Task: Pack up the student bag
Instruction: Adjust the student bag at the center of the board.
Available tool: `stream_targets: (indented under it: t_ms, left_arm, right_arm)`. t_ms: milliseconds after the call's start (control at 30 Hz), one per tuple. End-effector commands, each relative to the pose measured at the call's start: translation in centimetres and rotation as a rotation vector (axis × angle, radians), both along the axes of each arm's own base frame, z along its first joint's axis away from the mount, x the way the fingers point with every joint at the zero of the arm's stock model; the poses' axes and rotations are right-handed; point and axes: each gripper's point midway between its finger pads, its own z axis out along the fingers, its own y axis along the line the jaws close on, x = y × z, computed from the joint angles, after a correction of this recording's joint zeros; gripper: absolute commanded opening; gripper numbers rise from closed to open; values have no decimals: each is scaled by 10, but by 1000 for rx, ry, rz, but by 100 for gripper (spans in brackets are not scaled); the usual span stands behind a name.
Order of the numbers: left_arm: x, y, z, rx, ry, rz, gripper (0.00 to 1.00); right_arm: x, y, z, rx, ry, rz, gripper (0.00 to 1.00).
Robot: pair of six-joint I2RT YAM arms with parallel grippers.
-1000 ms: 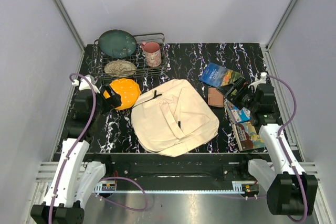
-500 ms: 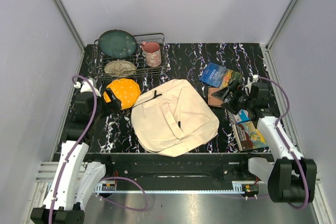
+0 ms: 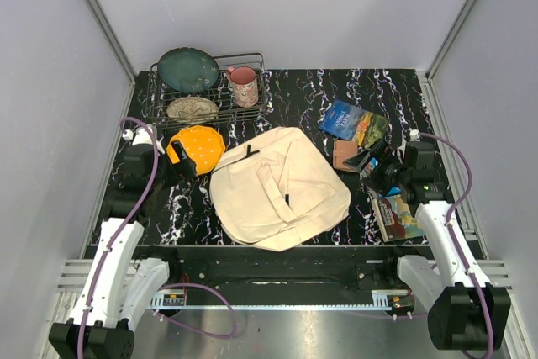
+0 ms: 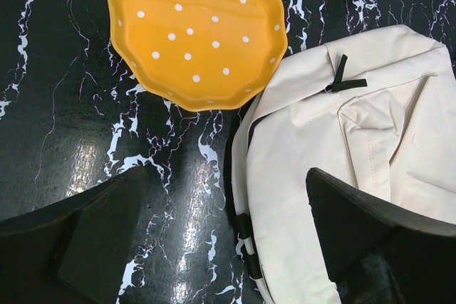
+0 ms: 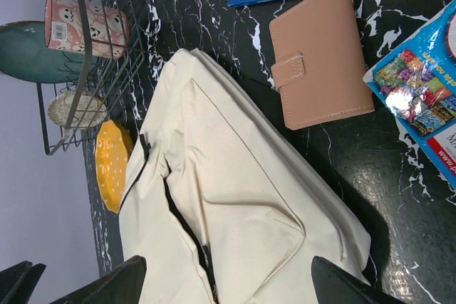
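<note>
Nearest me, a booklet is lying at the right edge of the desk, with the right arm crowding it, so I'm not reading its cover. The right jaws are hanging wide apart and empty beside the pink wallet, right of the student bag. The left jaws are gaping wide too, holding nothing, over bare desk between the bag's left edge and the orange dotted dish. The bag is lying flat mid-desk, flap looking shut, with the dish just beside its far-left corner. Risks I'm flagging: the soft canvas is likely bunching or sliding if one arm pushes at it while the other isn't pinning it. A pinch could be catching only the top layer or the black buckle tab and dragging the whole bag. The left arm going low could be clipping the dish, and the right arm swinging in could be sweeping the wallet or the snack packet askew. Hard to make out: I'm not seeing the bag's opening or whether anything is inside. The finger ends are getting cut off at the bottom of both wrist views, and the packet and blue book are running out of the right wrist frame. At the far end, the wire rack is half-hiding the speckled dish.
</note>
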Motion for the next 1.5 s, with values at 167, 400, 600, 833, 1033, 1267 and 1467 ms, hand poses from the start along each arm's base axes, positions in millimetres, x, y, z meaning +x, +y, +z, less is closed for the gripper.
stream_targets:
  t_ms: [167, 400, 600, 833, 1033, 1267, 1467]
  left_arm:
    - [7, -4, 22, -12, -55, -22, 99]
    - [1, 3, 22, 6, -70, 10, 99]
    - [3, 5, 17, 10, -50, 17, 99]
    - [4, 4, 17, 8, -44, 13, 99]
    - [6, 1, 17, 0, -40, 0, 99]
    - [7, -3, 17, -11, -46, -19, 99]
    - [5, -3, 19, -11, -59, -20, 99]
  right_arm:
    - [-23, 8, -32, 0, 45, 78, 99]
    - [-33, 12, -42, 8, 54, 125, 99]
    - [-31, 12, -51, 16, 127, 121, 99]
    - [-18, 13, -81, -6, 204, 72, 95]
    - [-17, 15, -103, -103, 264, 74, 93]
    - [-24, 21, -130, -147, 357, 123, 87]
    - [-18, 29, -137, -91, 349, 117, 52]
